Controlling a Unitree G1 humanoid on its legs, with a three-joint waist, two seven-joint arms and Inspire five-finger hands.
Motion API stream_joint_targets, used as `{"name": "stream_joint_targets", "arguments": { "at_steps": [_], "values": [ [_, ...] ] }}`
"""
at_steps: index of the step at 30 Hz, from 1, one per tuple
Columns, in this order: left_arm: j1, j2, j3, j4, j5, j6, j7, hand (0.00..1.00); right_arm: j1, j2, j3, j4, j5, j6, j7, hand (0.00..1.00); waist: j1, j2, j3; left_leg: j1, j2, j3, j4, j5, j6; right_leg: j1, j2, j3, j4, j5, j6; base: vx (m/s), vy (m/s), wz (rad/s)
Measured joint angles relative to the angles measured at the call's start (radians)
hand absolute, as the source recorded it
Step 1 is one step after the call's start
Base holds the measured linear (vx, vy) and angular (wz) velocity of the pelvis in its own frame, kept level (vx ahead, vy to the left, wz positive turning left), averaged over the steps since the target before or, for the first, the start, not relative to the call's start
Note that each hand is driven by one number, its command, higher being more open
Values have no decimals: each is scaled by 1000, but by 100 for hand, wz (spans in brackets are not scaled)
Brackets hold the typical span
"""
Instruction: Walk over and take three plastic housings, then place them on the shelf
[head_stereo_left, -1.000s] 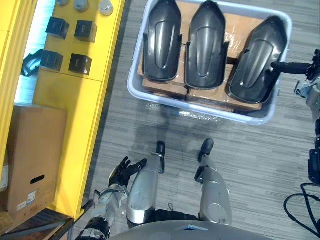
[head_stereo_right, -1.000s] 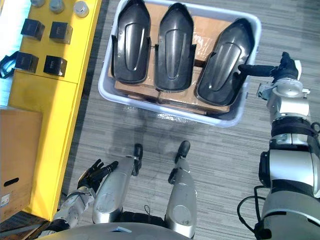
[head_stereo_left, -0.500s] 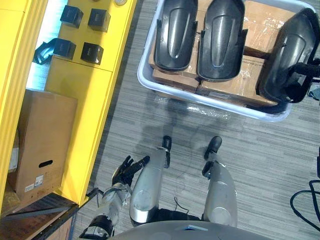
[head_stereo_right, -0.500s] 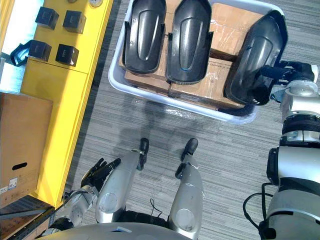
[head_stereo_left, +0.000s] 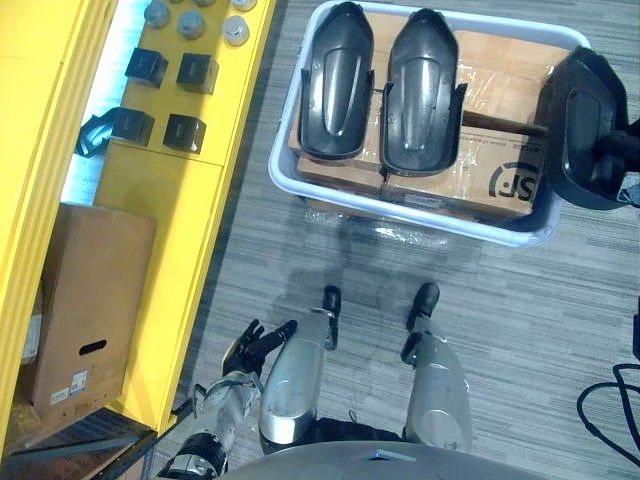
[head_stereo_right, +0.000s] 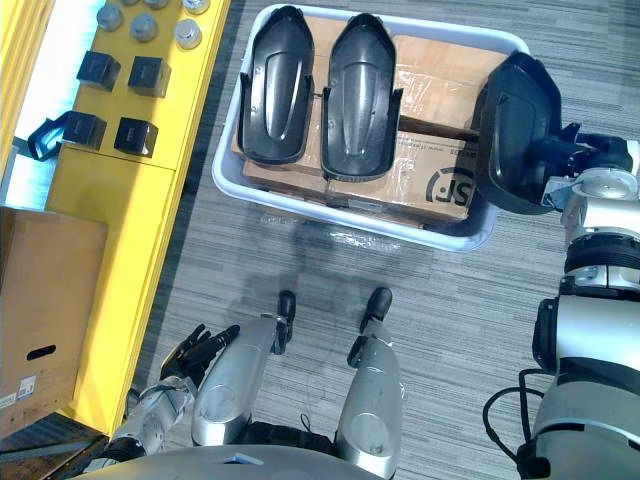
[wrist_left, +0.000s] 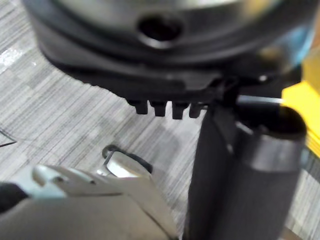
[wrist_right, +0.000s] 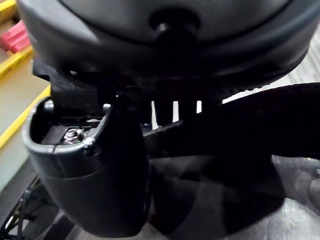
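Observation:
Two black plastic housings (head_stereo_left: 337, 85) (head_stereo_left: 421, 90) lie side by side on cardboard boxes (head_stereo_right: 435, 180) inside a pale bin (head_stereo_left: 288, 170). A third housing (head_stereo_right: 512, 130) stands tilted up over the bin's right end, lifted off the boxes. My right hand (head_stereo_right: 566, 160) is shut on its right edge; in the right wrist view its dark rim (wrist_right: 245, 120) runs under the curled fingers. My left hand (head_stereo_left: 252, 345) hangs low by my side with straight fingers, holding nothing.
A yellow shelf (head_stereo_left: 170, 190) runs along the left, carrying small black boxes (head_stereo_left: 197, 72) and grey caps (head_stereo_left: 237, 30). A cardboard box (head_stereo_left: 90, 290) sits on it. Grey carpet lies between me and the bin.
My right hand's fingers have curled onto the right housing and raised it off the boxes toward the bin's right end. The camera has shifted. The left hand has not moved.

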Motion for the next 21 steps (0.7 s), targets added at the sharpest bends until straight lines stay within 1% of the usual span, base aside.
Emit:
{"name": "stream_joint_targets", "arguments": {
  "at_steps": [2, 4, 5, 7, 8, 9, 11, 12, 13, 15, 17, 19, 20, 21],
  "values": [
    [19, -1, 17, -11, 17, 3, -1, 100, 27, 4, -25, -11, -1, -19, -39, 0, -4, -2, 1, 40, 0, 7, -26, 4, -3, 28, 2, 4, -14, 0, 0, 63, 11, -7],
    [51, -1, 25, -37, 27, -2, -7, 100, 80, 19, -76, -59, -41, -44, -93, 0, -23, -9, 3, 90, 0, 7, -64, 12, -7, 74, 8, 1, -42, 0, 0, 97, -3, 0],
    [60, -1, 28, -42, 29, -2, -7, 100, 96, 28, -92, -77, -51, -50, -103, 0, -28, -14, 2, 103, 1, 6, -75, 14, -8, 88, 10, 0, -51, 1, 0, 112, -13, -4],
    [86, -1, 43, -60, 44, -3, -7, 100, 157, 59, -146, -151, -80, -87, -125, 0, -41, -32, 1, 164, 5, 9, -114, 21, -15, 140, 19, -1, -80, 1, 0, 103, -16, -5],
    [88, 0, 50, -61, 53, -4, -8, 100, 170, 65, -153, -169, -81, -97, -131, 0, -45, -36, -1, 174, 5, 9, -122, 23, -15, 151, 21, -1, -88, 1, 0, 97, -14, 0],
    [102, 2, 65, -77, 62, -10, -9, 100, 211, 95, -170, -231, -110, -124, -149, 0, -58, -58, -10, 205, 7, 8, -152, 31, -22, 178, 25, -5, -111, 5, 3, 71, -10, 0],
    [116, 9, 70, -91, 65, -20, -10, 100, 251, 118, -172, -275, -122, -148, -160, 0, -63, -78, -24, 226, 7, 9, -176, 40, -25, 197, 28, -12, -130, 7, 4, 62, -16, 3],
    [124, 15, 72, -101, 65, -21, -10, 100, 283, 137, -173, -300, -139, -161, -160, 0, -67, -93, -43, 238, 7, 7, -195, 47, -28, 212, 30, -20, -148, 12, 4, 74, -25, 14],
    [143, 20, 73, -140, 72, -21, -1, 100, 328, 172, -177, -340, -161, -176, -162, 0, -76, -113, -76, 260, 7, 4, -223, 55, -32, 238, 32, -32, -178, 19, 7, 84, -21, 13],
    [162, 15, 71, -218, 81, -22, 16, 100, 378, 207, -181, -395, -201, -190, -162, 0, -78, -130, -110, 278, 5, 4, -242, 58, -32, 261, 32, -37, -207, 29, 7, 57, -1, 6],
    [167, 7, 72, -356, 80, -21, 52, 100, 460, 280, -198, -499, -270, -232, -170, 0, -77, -148, -167, 287, 4, 6, -255, 63, -31, 276, 34, -41, -229, 34, 10, 16, 0, 1],
    [148, 6, 80, -460, 55, -22, 71, 100, 506, 326, -198, -559, -328, -268, -187, 0, -76, -155, -199, 288, 4, 5, -254, 62, -31, 278, 34, -43, -229, 34, 10, 0, 0, 0],
    [142, 6, 91, -541, 45, -23, 77, 100, 524, 357, -198, -600, -361, -278, -194, 0, -76, -158, -217, 289, 4, 5, -254, 63, -31, 280, 34, -43, -229, 34, 10, 0, 0, 0],
    [137, 6, 96, -580, 43, -23, 80, 100, 534, 371, -198, -618, -382, -285, -199, 0, -76, -159, -223, 293, 4, 5, -254, 63, -31, 284, 33, -43, -229, 34, 10, -30, 7, 1]
  ]
}}
